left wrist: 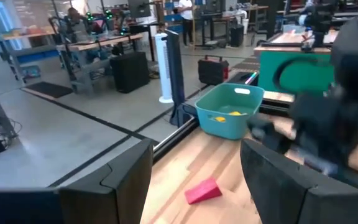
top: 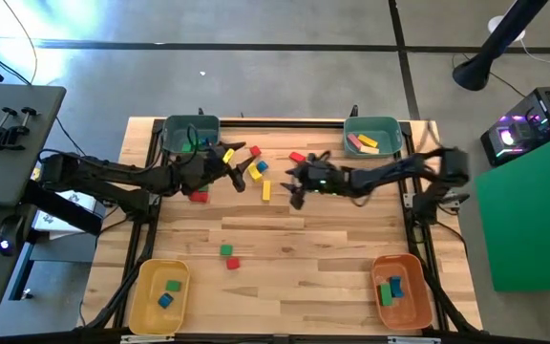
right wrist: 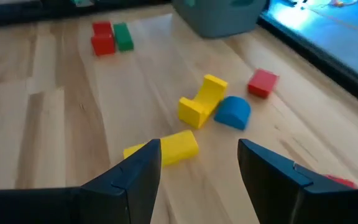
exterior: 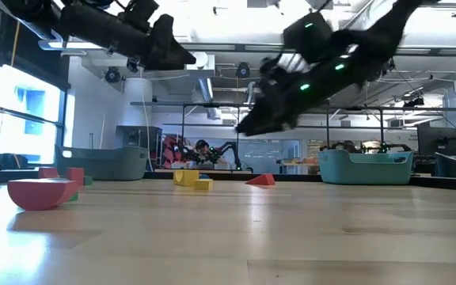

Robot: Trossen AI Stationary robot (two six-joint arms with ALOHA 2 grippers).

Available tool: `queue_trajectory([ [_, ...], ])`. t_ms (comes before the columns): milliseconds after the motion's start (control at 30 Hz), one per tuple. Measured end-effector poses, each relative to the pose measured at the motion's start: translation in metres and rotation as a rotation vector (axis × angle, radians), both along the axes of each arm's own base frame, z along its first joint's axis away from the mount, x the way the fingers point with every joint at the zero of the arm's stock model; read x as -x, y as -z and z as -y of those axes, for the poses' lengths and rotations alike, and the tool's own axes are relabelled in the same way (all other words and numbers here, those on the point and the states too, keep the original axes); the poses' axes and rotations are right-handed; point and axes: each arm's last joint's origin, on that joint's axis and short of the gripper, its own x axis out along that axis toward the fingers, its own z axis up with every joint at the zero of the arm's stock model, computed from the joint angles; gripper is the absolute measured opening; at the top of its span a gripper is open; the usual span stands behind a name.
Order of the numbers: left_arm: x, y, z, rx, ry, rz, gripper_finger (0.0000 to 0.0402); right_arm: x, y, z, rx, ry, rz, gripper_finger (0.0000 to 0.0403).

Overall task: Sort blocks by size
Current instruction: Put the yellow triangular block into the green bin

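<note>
Several blocks lie loose on the table's far middle: a yellow bar (right wrist: 163,148), a yellow arch (right wrist: 202,99), a blue block (right wrist: 232,112), a red cube (right wrist: 263,82) and a red wedge (left wrist: 202,191). A red arch (top: 199,196) lies further left. A green block (top: 226,250) and a red block (top: 232,263) lie nearer the front. My left gripper (top: 240,174) is open and empty above the blocks' left side. My right gripper (top: 296,186) is open and empty, raised above the table (exterior: 252,123), with the yellow bar ahead of its fingers.
Teal bins stand at the far left (top: 191,132) and far right (top: 370,134), the right one holding yellow and pink blocks. A yellow bin (top: 160,296) and an orange bin (top: 401,290) at the near corners hold green and blue blocks. The two grippers are close together.
</note>
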Motion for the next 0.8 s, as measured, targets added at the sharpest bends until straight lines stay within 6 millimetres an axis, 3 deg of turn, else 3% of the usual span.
queue_trajectory([
  [200,0.001,-0.002,-0.006,-0.003,-0.026,0.021,0.0229,-0.050,0.018,0.005,0.017,-0.098,-0.058,0.0209],
  [367,0.001,-0.002,-0.007,0.009,-0.030,0.033,0.0229,-0.073,0.033,0.005,-0.022,-0.137,-0.137,0.0208],
  [567,0.000,0.000,-0.001,0.080,-0.005,0.060,0.0230,-0.076,0.051,0.003,-0.044,-0.104,-0.196,0.0208],
  [800,-0.002,0.002,0.014,0.102,0.058,0.053,0.0230,-0.064,0.043,-0.012,-0.054,-0.066,-0.337,0.0208],
])
